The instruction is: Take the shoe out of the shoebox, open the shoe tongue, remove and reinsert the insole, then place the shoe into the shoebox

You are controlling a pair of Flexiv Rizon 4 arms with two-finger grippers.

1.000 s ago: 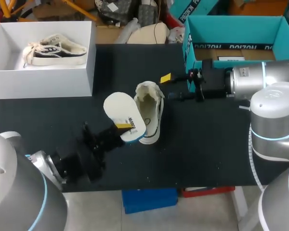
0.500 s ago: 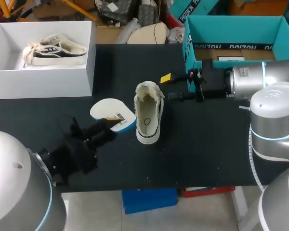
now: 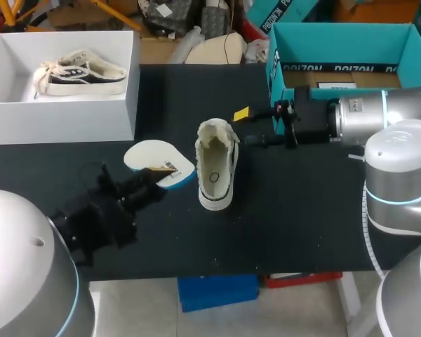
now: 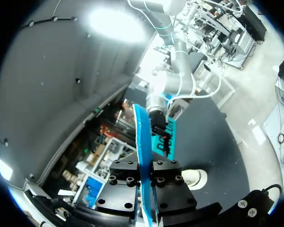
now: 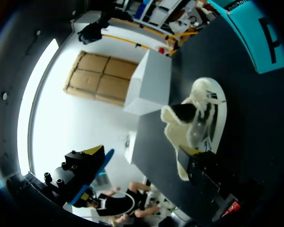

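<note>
Insole point(image 3: 154, 158) drawn further from the shoe point(image 3: 216, 168), clamped in left gripper point(image 3: 165, 172); right gripper point(image 3: 247, 126) spread wide, empty, shoe just ahead

Overhead light falls evenly on our black counter point(image 3: 302, 210), which stays matte, with only faint, soft shadows beside the shoe point(image 3: 216, 168). Ahead of and above our left end effector point(image 4: 146, 177) the light burns out to hard glare, and the insole point(image 4: 141, 137) pinched in it gleams blue. Our right end effector point(image 5: 142, 153), fingers apart, sits dark against a washed-out white glow ahead of it.
</note>
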